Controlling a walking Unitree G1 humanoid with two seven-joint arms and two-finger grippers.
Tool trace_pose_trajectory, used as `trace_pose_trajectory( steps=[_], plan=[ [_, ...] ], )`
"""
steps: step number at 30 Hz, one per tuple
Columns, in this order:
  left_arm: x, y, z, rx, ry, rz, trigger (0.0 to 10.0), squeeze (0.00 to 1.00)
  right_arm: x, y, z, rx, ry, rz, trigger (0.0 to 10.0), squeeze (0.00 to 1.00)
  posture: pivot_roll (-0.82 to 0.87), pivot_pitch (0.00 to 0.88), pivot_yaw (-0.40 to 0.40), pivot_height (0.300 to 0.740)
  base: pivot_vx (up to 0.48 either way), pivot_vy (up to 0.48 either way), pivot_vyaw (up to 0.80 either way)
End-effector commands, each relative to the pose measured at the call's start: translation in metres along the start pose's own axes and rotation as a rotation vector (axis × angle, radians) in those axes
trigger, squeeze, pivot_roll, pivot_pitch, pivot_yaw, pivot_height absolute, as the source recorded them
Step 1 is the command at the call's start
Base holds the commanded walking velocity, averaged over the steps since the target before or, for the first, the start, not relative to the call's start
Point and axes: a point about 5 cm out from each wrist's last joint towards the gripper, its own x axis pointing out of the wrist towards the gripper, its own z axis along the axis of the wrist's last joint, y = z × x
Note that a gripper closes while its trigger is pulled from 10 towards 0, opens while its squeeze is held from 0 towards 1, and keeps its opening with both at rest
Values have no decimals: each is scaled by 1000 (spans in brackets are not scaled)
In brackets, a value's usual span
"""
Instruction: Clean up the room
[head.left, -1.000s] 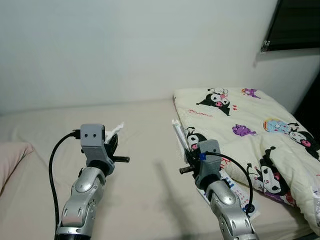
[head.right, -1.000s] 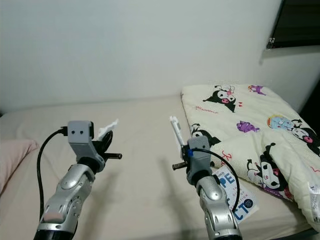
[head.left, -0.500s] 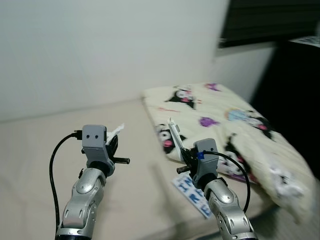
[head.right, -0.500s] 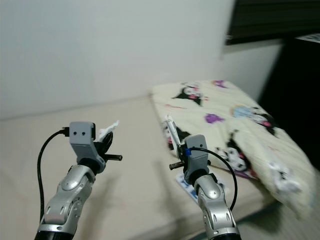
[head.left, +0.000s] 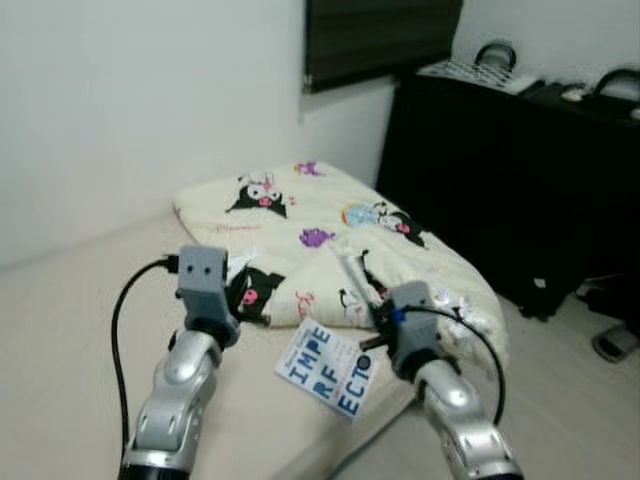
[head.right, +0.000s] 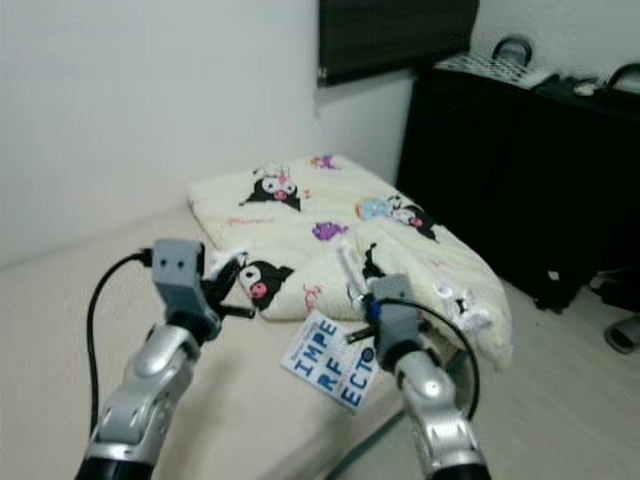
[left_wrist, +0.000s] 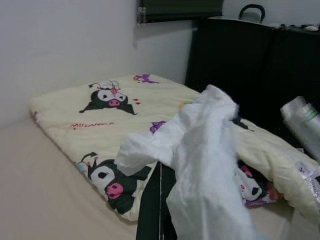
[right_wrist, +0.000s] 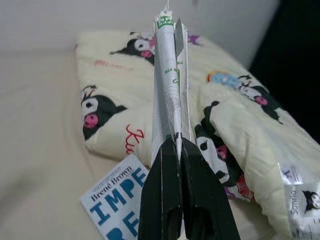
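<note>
The view has swung away from the blank wall toward the dark cabinet (head.left: 520, 180) and the floor beside the bed (head.left: 60, 330); the whole scene has shifted, so this is the robot turning, not the things moving. Both loads have stayed in the grip through the turn, which suggests it is carrying the picked-up litter off toward wherever it gets dumped.

The left end effector (left_wrist: 159, 210) is closed narrow on a crumpled white tissue (left_wrist: 200, 165), which bulges up and over its fingertips. The right end effector (right_wrist: 177, 165) is pinched tight on a long folded wrapper (right_wrist: 169, 75) standing straight out beyond its tips.

Ahead of and below both lies the cartoon-print quilt (head.left: 320, 230); just under the right end effector, a blue-lettered book (head.left: 330, 370) rests at the mattress edge, untouched
</note>
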Motion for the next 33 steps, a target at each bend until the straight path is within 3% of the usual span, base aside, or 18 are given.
trace_pose_trajectory(
  steps=[1,23,27,28,30,33],
  plan=[
    [0,2,-5,-15,32,14,10000,0,-1,4,-4,7,11,6,10000,0,47,0,-18,740,0,0,-800],
    [0,7,-15,40,72,12,10000,0,-3,3,-15,-21,40,-17,10000,0,55,0,1,740,0,0,-800],
    [-1,15,-24,60,96,30,10000,0,-6,-4,-22,-16,62,-69,10000,0,54,0,10,740,0,0,-800],
    [-3,25,-32,51,127,48,10000,0,-10,-9,-29,-3,77,-110,10000,0,51,0,18,740,0,0,-800],
    [-4,30,-36,49,137,55,10000,0,-12,-12,-33,0,84,-134,10000,0,51,0,19,740,0,0,-800],
    [-7,40,-41,1,148,91,10000,0,-20,-17,-42,25,95,-169,10000,0,52,0,20,740,0,0,-800]
  ],
)
